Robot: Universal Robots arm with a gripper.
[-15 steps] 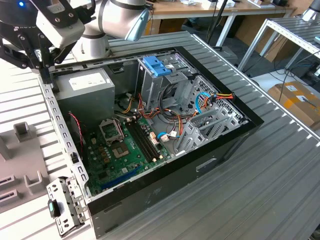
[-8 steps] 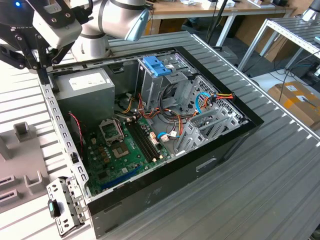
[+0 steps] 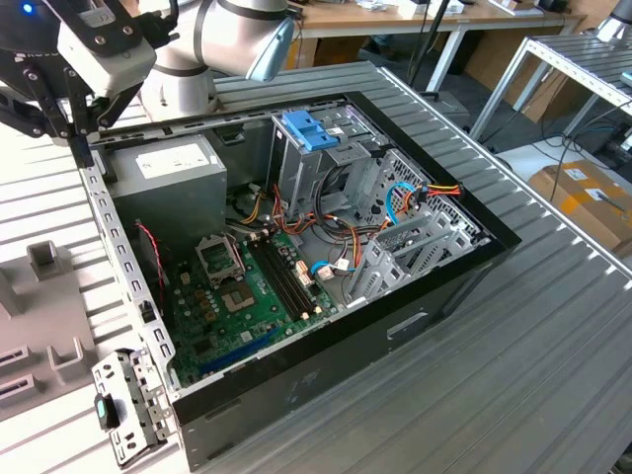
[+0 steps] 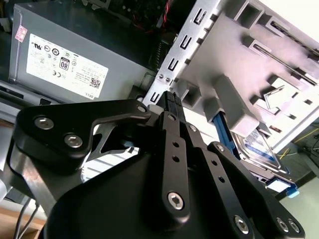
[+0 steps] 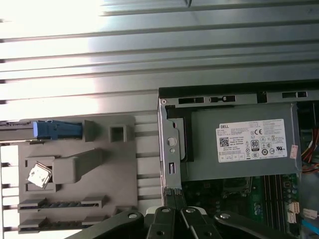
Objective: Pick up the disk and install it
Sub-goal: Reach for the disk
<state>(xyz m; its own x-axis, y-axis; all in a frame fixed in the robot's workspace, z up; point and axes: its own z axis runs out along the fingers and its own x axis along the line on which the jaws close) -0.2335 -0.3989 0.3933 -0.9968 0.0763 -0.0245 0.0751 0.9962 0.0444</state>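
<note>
Metal surface (image 3: 553, 395): ribbed and silver-grey, it carried an open computer case (image 3: 415, 316) and, at the exterior view's left, a grey plastic holder (image 3: 44, 259).
Gripper (image 3: 81, 148): black, on the end of a silver arm (image 3: 227, 35), it hung over the back corner of the case, at the exterior view's upper left.
Fingers (image 5: 167, 191): pressed together tip to tip in both wrist views, with nothing between them. The tips sat over the metal rim of the case; whether they touched it could not be told.
Disk (image 5: 56, 129): dark with bright blue rails, it stood on edge in a slot of the holder, outside the case and well apart from the fingers.
Power supply (image 3: 163, 173): a grey metal box with a white label, set in the corner of the case nearest the gripper.
Tray (image 3: 309, 128): paler blue slotted plastic, on top of the drive cage inside the case.
Circuit board (image 3: 247, 296): green, flat on the case floor, with red, yellow and blue cables beside it.
</note>
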